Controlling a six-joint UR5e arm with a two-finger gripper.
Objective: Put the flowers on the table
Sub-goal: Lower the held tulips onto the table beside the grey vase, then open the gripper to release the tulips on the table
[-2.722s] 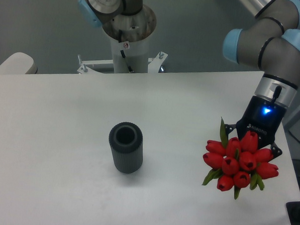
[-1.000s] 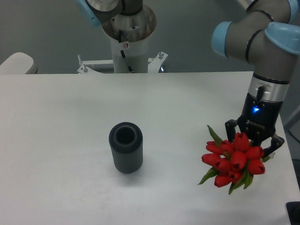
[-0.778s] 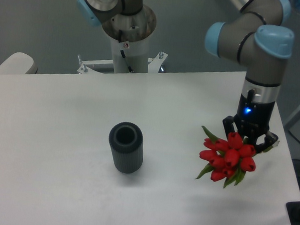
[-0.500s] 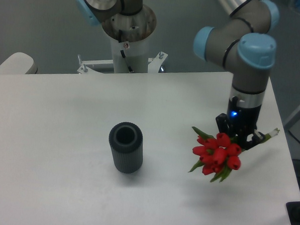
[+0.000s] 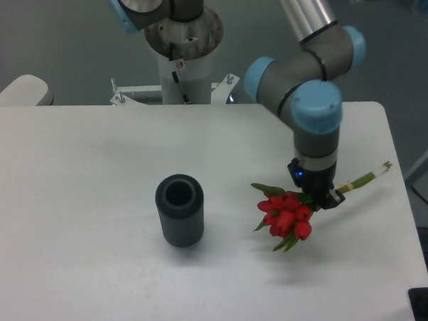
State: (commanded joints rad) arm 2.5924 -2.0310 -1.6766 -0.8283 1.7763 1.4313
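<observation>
The flowers [image 5: 285,213], a bunch of red tulip buds with green leaves, hang tilted in the air above the white table [image 5: 88,269], right of the middle. Their pale green stems [image 5: 364,179] stick out up and to the right. My gripper [image 5: 317,196] is shut on the stems just behind the buds, with the arm coming down from above. Its fingertips are mostly hidden by the gripper body and the buds.
A dark grey ribbed cylinder vase [image 5: 179,211] stands upright left of the flowers, its mouth open and empty. The robot's base column [image 5: 183,56] stands behind the table's far edge. The table's right edge lies close to the stems.
My gripper has carried the flowers leftward and a little away from the right front of the table. The bunch has tipped, so the stems now show pointing up to the right. The vase has not moved.
</observation>
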